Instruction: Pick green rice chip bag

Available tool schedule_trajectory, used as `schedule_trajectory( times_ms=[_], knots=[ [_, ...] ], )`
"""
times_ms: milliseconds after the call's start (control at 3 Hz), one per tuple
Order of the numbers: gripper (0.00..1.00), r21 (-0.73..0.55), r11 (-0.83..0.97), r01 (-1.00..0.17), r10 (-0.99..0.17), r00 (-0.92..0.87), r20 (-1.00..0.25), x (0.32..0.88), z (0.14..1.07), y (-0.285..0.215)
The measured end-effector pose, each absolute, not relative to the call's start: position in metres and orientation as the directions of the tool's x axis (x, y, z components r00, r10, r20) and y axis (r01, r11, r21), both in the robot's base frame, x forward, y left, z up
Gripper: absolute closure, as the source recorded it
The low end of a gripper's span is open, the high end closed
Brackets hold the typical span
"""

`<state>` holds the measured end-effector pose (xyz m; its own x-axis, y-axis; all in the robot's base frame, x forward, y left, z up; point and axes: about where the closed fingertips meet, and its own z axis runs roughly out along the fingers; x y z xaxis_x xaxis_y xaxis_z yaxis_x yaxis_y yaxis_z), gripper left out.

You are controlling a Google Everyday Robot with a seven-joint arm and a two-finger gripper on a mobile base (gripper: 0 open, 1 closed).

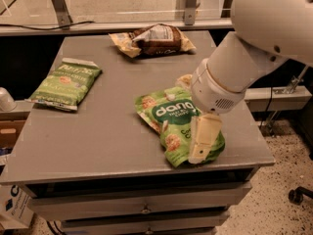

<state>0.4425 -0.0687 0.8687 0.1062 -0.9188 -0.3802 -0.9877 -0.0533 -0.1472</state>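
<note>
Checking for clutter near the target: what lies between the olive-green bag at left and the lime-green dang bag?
Nothing: bare tabletop separates the olive-green bag from the dang bag in the camera view. The gripper sits over that bag's right part.

You see a crinkled, glossy lime-green plastic rice chip bag [168,115] lying on the smooth, matt grey table [98,141]. Your cream pincer [199,150], of smooth matt plastic, sits over that bag's lower right end, below the glossy white arm shell [244,67].
</note>
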Motion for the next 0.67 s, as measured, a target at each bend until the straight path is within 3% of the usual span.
schedule_trajectory(
  times_ms=[333,667],
  knots=[
    [0.00,-0.135,-0.052,-0.990,-0.918,0.100,-0.383,0.444,0.852,-0.079],
    [0.16,-0.126,-0.071,-0.989,-0.913,0.116,-0.392,0.438,0.842,-0.080]
  ],
)
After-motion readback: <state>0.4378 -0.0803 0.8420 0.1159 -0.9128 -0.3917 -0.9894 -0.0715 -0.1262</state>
